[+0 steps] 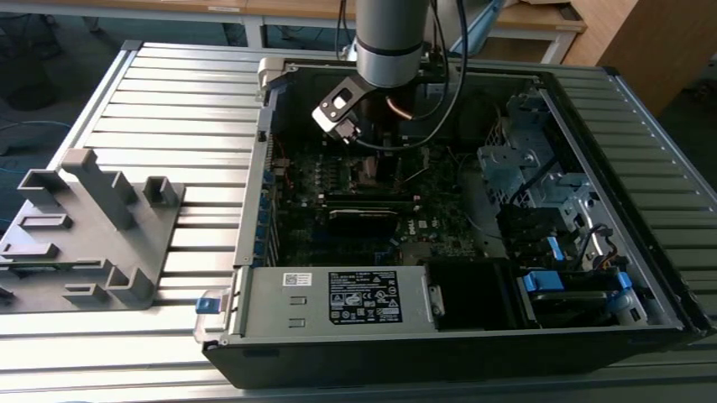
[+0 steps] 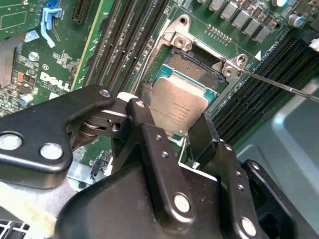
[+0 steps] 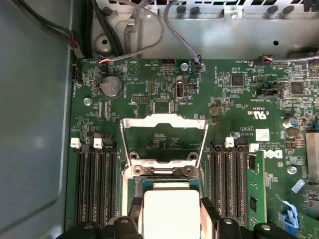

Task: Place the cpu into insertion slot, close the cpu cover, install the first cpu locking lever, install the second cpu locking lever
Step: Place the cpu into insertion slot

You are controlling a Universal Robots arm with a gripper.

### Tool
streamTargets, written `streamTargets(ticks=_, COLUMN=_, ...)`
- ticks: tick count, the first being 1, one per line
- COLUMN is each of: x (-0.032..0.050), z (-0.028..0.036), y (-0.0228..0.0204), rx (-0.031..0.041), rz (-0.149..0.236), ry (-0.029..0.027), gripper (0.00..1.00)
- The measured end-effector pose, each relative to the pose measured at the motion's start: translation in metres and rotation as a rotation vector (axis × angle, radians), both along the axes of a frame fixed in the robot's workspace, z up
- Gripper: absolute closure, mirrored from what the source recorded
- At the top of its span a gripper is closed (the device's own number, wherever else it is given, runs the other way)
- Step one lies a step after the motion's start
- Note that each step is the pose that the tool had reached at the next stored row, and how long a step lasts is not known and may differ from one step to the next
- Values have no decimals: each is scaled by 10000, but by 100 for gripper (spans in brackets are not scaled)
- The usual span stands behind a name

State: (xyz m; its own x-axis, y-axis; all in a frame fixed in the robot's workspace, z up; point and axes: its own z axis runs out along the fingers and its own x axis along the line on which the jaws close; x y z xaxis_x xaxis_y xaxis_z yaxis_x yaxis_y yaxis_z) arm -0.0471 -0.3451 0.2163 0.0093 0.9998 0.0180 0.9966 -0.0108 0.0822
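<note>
My gripper (image 2: 174,124) is shut on the cpu (image 2: 179,105), a flat square chip with a dull grey metal top, gripped at two opposite edges by the black fingers (image 2: 142,117). The chip hangs tilted just above the insertion slot (image 2: 192,67), whose dark brownish centre shows beyond it. In the first wrist view the cpu (image 3: 172,211) covers most of the slot (image 3: 171,184). The cpu cover (image 3: 164,121), a silvery frame, stands swung open behind the socket. A thin metal lever rod (image 2: 279,84) sticks out beside the socket. In the exterior view the arm (image 1: 389,50) reaches down into the open computer case (image 1: 258,252).
Black memory slots (image 3: 94,184) flank the socket on both sides of the green motherboard (image 3: 234,114). Cables (image 3: 149,40) run along the case wall. A power supply (image 1: 336,298) and drive bays (image 1: 560,252) fill the case's near and right parts. A grey fixture (image 1: 90,227) stands on the slatted table.
</note>
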Motion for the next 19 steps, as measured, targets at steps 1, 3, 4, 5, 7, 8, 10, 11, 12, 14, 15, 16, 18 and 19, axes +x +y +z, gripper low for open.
streamTargets(ticks=1, x=0, z=-1, y=1, rx=4, rz=1, ry=1, gripper=46)
streamTargets(ticks=3, x=0, z=-5, y=7, rx=11, rz=0, ry=-3, gripper=46)
streamTargets(ticks=4, x=-2, z=-9, y=10, rx=11, rz=-1, ry=-2, gripper=46)
streamTargets(ticks=5, x=-4, z=-17, y=12, rx=9, rz=2, ry=-1, gripper=46)
streamTargets(ticks=7, x=-6, z=-39, y=15, rx=10, rz=4, ry=6, gripper=46)
streamTargets(ticks=8, x=-7, z=-49, y=16, rx=10, rz=4, ry=11, gripper=46)
streamTargets(ticks=10, x=-8, z=-58, y=16, rx=8, rz=6, ry=15, gripper=46)
streamTargets(ticks=11, x=-8, z=-62, y=16, rx=8, rz=4, ry=16, gripper=46)
streamTargets(ticks=12, x=-12, z=-65, y=16, rx=8, rz=3, ry=16, gripper=46)
streamTargets(ticks=14, x=-22, z=-75, y=17, rx=10, rz=4, ry=15, gripper=46)
streamTargets(ticks=15, x=-26, z=-82, y=17, rx=9, rz=4, ry=15, gripper=46)
streamTargets(ticks=16, x=-29, z=-90, y=17, rx=9, rz=4, ry=17, gripper=46)
streamTargets(ticks=18, x=-30, z=-109, y=17, rx=9, rz=5, ry=22, gripper=46)
streamTargets(ticks=19, x=-30, z=-117, y=17, rx=9, rz=6, ry=24, gripper=46)
